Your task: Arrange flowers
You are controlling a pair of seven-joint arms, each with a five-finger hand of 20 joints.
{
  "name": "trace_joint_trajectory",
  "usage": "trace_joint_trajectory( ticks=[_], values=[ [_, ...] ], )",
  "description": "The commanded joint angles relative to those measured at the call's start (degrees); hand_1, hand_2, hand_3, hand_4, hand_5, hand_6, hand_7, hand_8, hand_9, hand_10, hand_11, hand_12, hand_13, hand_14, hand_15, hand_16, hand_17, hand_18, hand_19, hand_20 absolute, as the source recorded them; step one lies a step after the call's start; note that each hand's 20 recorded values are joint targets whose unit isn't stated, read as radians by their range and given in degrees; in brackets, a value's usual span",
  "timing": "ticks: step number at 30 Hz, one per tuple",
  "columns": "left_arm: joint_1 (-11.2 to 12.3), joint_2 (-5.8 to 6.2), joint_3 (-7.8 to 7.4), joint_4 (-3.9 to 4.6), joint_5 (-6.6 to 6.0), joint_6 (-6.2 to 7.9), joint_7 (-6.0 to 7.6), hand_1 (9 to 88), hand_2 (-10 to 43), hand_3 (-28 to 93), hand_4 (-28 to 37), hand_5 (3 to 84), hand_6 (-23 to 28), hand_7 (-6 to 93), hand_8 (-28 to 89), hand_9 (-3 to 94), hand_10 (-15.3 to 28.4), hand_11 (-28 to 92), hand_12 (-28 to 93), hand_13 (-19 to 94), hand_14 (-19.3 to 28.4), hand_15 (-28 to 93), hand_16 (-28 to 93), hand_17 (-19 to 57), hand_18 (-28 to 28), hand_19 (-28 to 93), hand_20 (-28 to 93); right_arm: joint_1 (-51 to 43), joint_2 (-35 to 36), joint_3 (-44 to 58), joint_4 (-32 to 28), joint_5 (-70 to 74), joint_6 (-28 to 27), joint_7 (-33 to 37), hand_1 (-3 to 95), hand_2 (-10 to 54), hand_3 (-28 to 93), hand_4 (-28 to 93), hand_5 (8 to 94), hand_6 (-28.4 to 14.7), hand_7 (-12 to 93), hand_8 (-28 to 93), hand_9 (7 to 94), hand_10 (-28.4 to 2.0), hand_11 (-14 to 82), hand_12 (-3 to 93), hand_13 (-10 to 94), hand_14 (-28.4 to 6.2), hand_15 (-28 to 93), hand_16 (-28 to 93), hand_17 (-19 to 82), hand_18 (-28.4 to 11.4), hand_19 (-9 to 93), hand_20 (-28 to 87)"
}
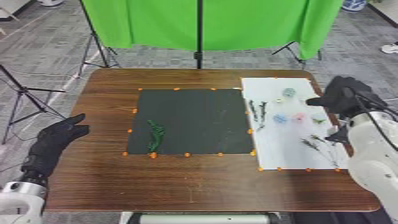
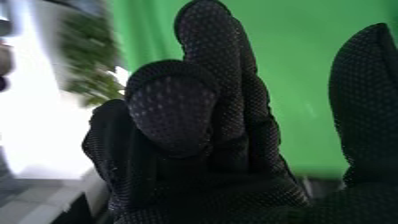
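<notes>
In the head view, the right hand (image 1: 339,95) is over the white sheet's right edge, beside the flower heads, relaxed and open with nothing seen in it. The right wrist view shows this hand (image 2: 235,150) with some fingers upright and others slightly bent. My left hand (image 1: 64,132) is open at the table's left edge. A green leafy sprig (image 1: 155,136) lies on the black mat (image 1: 191,112). On the white sheet (image 1: 275,157) are a teal flower (image 1: 289,92), a blue flower (image 1: 281,118), a pink flower (image 1: 299,118) and thin dark stems (image 1: 262,111).
More stems (image 1: 313,145) lie on the sheet's near part, close to the right arm. Orange markers line the mat's edges. A green cloth (image 1: 209,25) hangs on stands beyond the table (image 1: 111,185).
</notes>
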Motion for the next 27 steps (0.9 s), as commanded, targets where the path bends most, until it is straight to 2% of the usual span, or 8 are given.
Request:
trace_joint_trajectory(
  ticks=[1,8,17,20,21,22,24,27],
  values=[
    [0.29,0.15,0.00,-0.32,2.00,-0.85,-1.41,26.1,-5.4,66,-20.5,43.9,5.4,8.1,-5,45.2,14.2,18,14,35,19.0,16,4,4.1,15.8,8,18,-11.46,1.08,3.31,5.55,0.10,-2.57,2.60,31.0,-9.5,61,-12,74.8,-3.8,19,-7,84.8,-13.6,26.3,24.5,90,-3.9,55,34,62,-15.1,93,53],
    [1.46,-0.56,-0.44,-0.80,1.47,-0.69,-1.63,26.2,-5.6,66,-20.3,43.9,5.4,8.1,-5,45.1,14.2,18,14,35,19.0,16,4,4.0,15.8,8,18,-13.43,-0.26,3.42,5.78,1.58,-2.81,2.52,30.0,-9.5,61,-13,73.9,-3.8,18,-7,83.6,-13.5,25.7,24.3,89,-3.9,55,34,61,-15.5,93,53],
    [1.34,-0.70,-0.31,-0.75,1.43,-0.87,-1.96,26.5,-5.5,65,-20.3,43.8,5.4,8.0,-5,45.1,14.2,18,14,35,19.0,16,4,4.0,15.8,8,18,-13.42,-1.13,0.94,6.58,0.71,0.13,2.41,28.0,-9.5,61,-13,74.6,-4.5,17,-7,84.3,-14.2,24.6,23.8,90,-4.0,55,34,61,-15.2,93,53],
    [1.56,-0.84,-0.46,-0.84,1.61,-0.97,-2.34,26.5,-5.5,65,-20.2,43.8,5.4,8.0,-5,45.1,14.2,18,14,35,19.0,16,4,3.9,15.8,8,18,-12.52,-0.95,-2.69,8.25,-1.72,5.17,0.98,34.3,-9.5,63,-13,75.9,-3.5,19,-6,86.1,-13.3,26.5,24.4,90,-3.5,55,34,61,-15.3,93,53],
    [1.52,-0.90,-0.44,-0.87,1.52,-1.01,-2.37,26.5,-5.5,65,-20.2,43.7,5.4,8.0,-5,45.0,14.2,18,14,35,19.0,16,4,3.9,15.8,8,18,-12.23,-1.10,-3.09,8.31,-1.24,4.96,0.48,36.5,-9.5,64,-14,76.6,-2.8,21,-4,86.7,-12.8,28.4,25.0,90,-3.2,55,34,61,-15.2,93,54],
    [1.40,-0.86,-0.34,-0.86,1.48,-1.02,-2.41,26.5,-5.4,65,-20.2,43.8,5.4,7.9,-5,45.0,14.2,18,14,35,19.0,16,4,3.9,15.8,8,18,-12.09,-1.04,-3.73,8.37,-0.81,5.70,0.43,42.5,-9.5,60,-14,77.6,-2.3,24,6,87.1,-11.8,33.1,26.4,91,-2.8,57,34,62,-15.5,93,56],
    [1.26,-0.93,-0.21,-0.87,1.53,-0.91,-2.32,26.6,-5.4,65,-20.2,43.8,5.4,7.9,-5,45.0,14.2,18,14,35,19.0,16,4,3.9,15.8,8,18,-11.29,-0.86,-5.31,8.96,-0.48,9.13,-0.23,51.2,-9.5,58,-14,78.8,-0.9,32,16,87.9,-10.6,40.9,27.9,91,-2.3,60,35,63,-15.7,93,59],
    [1.51,-0.91,-0.24,-0.93,1.67,-1.27,-2.83,26.7,-5.3,65,-20.1,43.8,5.4,7.9,-5,45.0,14.2,18,14,35,19.1,16,4,3.9,15.8,8,18,-10.73,-0.67,-5.61,8.41,-0.51,10.95,-0.40,53.4,-9.5,60,-15,79.4,-0.2,36,17,88.9,-10.0,43.8,28.3,93,-1.9,63,35,64,-15.9,93,62]
  ],
)
